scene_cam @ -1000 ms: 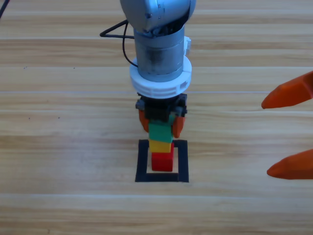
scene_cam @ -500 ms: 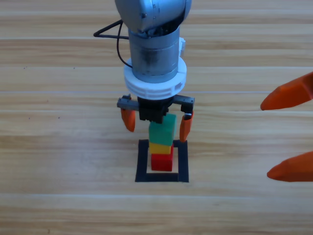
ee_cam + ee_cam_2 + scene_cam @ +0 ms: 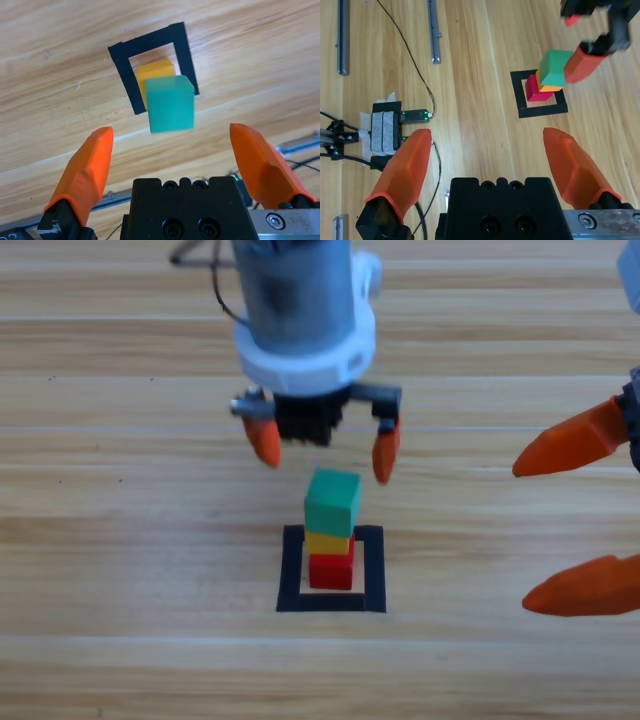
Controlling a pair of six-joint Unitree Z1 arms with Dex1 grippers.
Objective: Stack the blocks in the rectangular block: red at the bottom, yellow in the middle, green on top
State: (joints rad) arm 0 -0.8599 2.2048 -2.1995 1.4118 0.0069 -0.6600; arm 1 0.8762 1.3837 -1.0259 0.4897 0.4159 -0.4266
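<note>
A vertical stack is seen inside the tape square (image 3: 292,570): red (image 3: 331,571) lowest, yellow (image 3: 328,541) above, green (image 3: 333,502) topmost, slightly twisted. The left gripper (image 3: 325,447) is held spread above it; the right gripper (image 3: 575,515) is parked spread at the right edge.

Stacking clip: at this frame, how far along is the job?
Done: the red cube sits inside the black tape outline, the yellow cube on it, the green cube on top. In hand: nothing; the left gripper hangs open above the stack, clear of it. The right gripper waits open at the right edge. Left: nothing visible.
</note>
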